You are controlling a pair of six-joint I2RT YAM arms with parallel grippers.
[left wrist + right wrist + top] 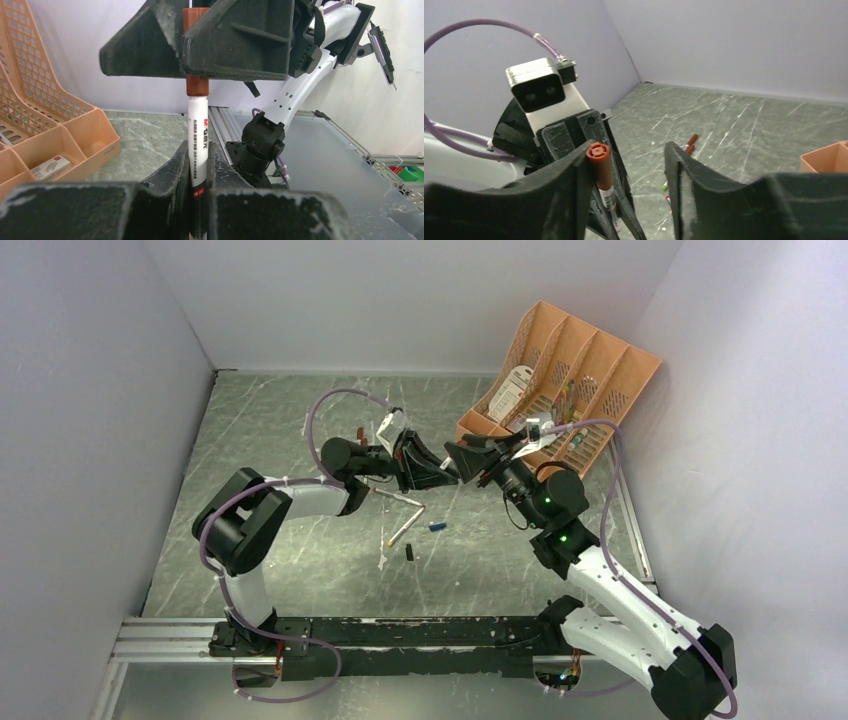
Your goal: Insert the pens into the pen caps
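Above the middle of the surface (pixel 290 430), the left jaws clamp a white pen (pixel 198 135) by its barrel so its red-brown cap (pixel 599 161) sits between the right jaws (spread wide, one side touching it), likely for pressing home, while a loose pen (pixel 403 526) lies below.

You have two grippers to count: the left gripper (pixel 198 159) and the right gripper (pixel 629 160). Between them is one held pen (pixel 198 145) carrying one red-brown cap (pixel 196 86). On the worktop (pixel 290 540) you have at least four loose pens, two of them with red-brown caps. There are two loose caps, one blue cap (pixel 437 526) and one dark cap (pixel 410 552), and one orange tray (pixel 600 370).
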